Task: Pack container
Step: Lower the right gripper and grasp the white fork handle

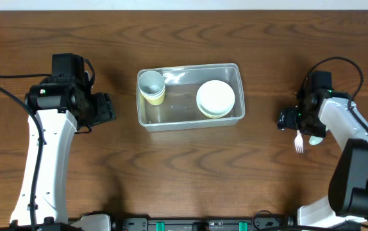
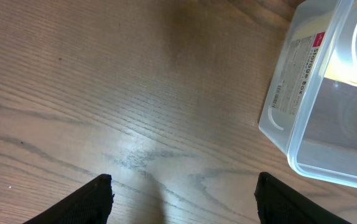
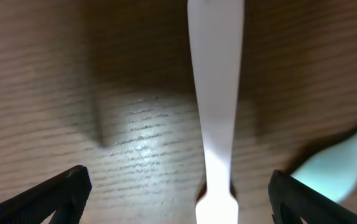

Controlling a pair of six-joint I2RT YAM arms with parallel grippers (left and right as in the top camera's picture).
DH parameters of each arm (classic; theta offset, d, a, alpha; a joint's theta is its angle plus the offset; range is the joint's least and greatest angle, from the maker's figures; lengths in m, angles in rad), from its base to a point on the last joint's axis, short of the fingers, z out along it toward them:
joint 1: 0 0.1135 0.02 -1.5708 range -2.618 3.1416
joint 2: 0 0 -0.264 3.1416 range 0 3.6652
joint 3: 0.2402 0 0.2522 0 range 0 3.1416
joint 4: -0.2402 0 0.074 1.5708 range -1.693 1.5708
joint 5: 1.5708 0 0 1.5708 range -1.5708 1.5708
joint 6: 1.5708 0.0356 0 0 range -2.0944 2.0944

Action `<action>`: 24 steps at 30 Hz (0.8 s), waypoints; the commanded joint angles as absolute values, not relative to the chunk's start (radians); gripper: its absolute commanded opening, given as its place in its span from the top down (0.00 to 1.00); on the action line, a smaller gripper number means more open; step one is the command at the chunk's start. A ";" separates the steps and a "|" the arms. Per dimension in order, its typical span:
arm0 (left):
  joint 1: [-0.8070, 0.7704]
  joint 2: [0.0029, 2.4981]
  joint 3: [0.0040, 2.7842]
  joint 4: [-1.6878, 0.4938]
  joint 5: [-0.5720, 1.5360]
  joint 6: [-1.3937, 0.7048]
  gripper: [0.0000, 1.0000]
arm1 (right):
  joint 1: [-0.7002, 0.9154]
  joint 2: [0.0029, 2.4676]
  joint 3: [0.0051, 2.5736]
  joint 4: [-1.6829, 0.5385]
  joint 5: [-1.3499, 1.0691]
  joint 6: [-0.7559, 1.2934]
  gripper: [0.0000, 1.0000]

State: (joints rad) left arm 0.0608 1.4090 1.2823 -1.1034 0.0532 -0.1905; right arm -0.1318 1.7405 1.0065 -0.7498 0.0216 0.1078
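The clear plastic container point(image 1: 190, 119) sits mid-table and holds a yellow cup point(image 1: 151, 86) at its left end and stacked white and yellow bowls point(image 1: 215, 98) at its right end. Its corner shows in the left wrist view point(image 2: 290, 124). My left gripper point(image 2: 181, 193) is open and empty over bare wood left of the container. My right gripper point(image 3: 178, 190) is open, low over a white plastic fork point(image 3: 216, 112) that lies between its fingers. The fork point(image 1: 299, 142) lies on the table right of the container.
A pale green utensil point(image 3: 346, 162) lies beside the fork, also in the overhead view point(image 1: 314, 139). The table is dark wood.
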 commanded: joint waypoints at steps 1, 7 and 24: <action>0.060 1.395 1.281 -1.111 0.053 -0.200 0.26 | -0.137 1.792 1.000 -0.744 0.014 0.088 0.07; 0.060 1.395 1.281 -1.111 0.053 -0.200 0.26 | -0.137 1.832 1.000 -0.741 0.013 0.088 0.07; 0.060 1.395 1.281 -1.113 0.053 -0.200 0.26 | -0.137 1.833 1.000 -0.743 0.013 0.089 0.54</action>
